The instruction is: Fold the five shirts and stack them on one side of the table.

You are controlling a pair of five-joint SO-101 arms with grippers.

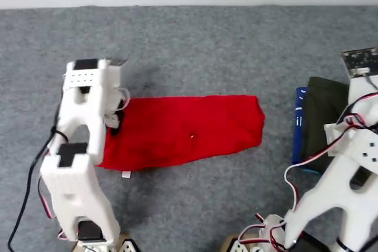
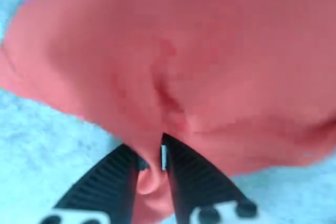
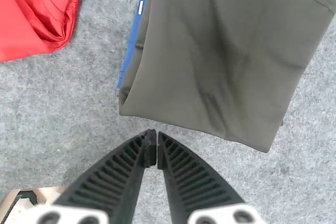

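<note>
The left gripper [image 2: 151, 156] was clamped on the left end of the red shirt [image 1: 183, 131], which lay across the middle of the tabletop [image 1: 195, 39]. The right gripper [image 3: 151, 148], fingers together and empty, sat just beside the dark shirt [image 3: 220, 56] at the right edge.

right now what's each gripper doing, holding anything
Left gripper: closed, pinching the red shirt.
Right gripper: closed, holding nothing, beside the dark folded shirt.
</note>
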